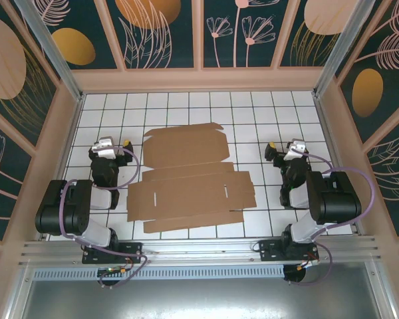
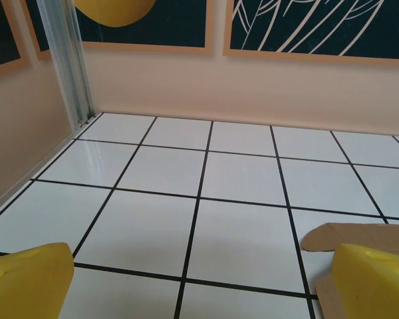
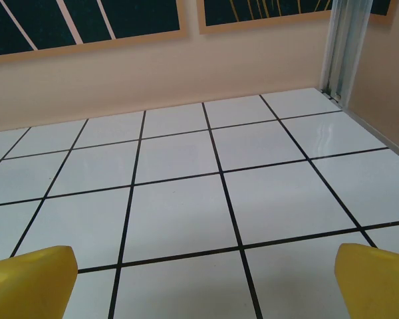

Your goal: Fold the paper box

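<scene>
A white gridded bench (image 1: 266,106) carries the paper box (image 1: 193,189), an unfolded brown cardboard sheet lying flat at centre between two robot arms. The left claw (image 2: 199,282), just beside the sheet's left edge, and the right claw (image 3: 203,282) both stand wide open, empty.

Plain brown paper box (image 1: 193,186); white table (image 1: 253,113), black grid lines; yellow fingertips (image 2: 26,282); dark teal walls (image 1: 179,46), peach leaf outlines.
</scene>
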Robot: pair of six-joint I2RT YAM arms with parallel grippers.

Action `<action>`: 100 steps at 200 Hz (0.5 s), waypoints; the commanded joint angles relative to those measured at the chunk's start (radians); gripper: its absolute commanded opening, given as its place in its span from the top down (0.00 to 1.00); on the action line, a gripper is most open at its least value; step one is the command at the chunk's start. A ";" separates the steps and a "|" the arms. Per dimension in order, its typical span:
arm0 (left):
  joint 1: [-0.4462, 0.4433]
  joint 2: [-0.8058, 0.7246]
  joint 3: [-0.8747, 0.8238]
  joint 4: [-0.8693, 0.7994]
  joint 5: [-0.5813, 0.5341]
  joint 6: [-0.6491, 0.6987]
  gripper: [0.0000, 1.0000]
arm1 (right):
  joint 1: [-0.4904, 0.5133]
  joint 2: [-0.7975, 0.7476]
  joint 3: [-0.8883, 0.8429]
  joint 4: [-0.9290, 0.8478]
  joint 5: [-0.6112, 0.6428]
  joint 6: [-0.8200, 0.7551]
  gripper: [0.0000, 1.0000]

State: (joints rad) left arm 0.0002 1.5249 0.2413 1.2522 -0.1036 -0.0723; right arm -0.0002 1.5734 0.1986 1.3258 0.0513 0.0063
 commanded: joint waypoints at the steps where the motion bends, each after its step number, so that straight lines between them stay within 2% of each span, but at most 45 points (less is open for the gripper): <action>1: 0.007 -0.005 -0.004 0.020 0.018 -0.011 0.01 | -0.006 -0.008 0.016 0.007 -0.006 -0.008 0.01; 100: 0.007 -0.003 -0.003 0.021 0.018 -0.011 0.01 | -0.009 -0.008 0.020 0.002 -0.015 -0.006 0.01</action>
State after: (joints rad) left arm 0.0002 1.5249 0.2413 1.2522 -0.1036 -0.0723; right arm -0.0002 1.5734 0.2012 1.3254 0.0509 0.0063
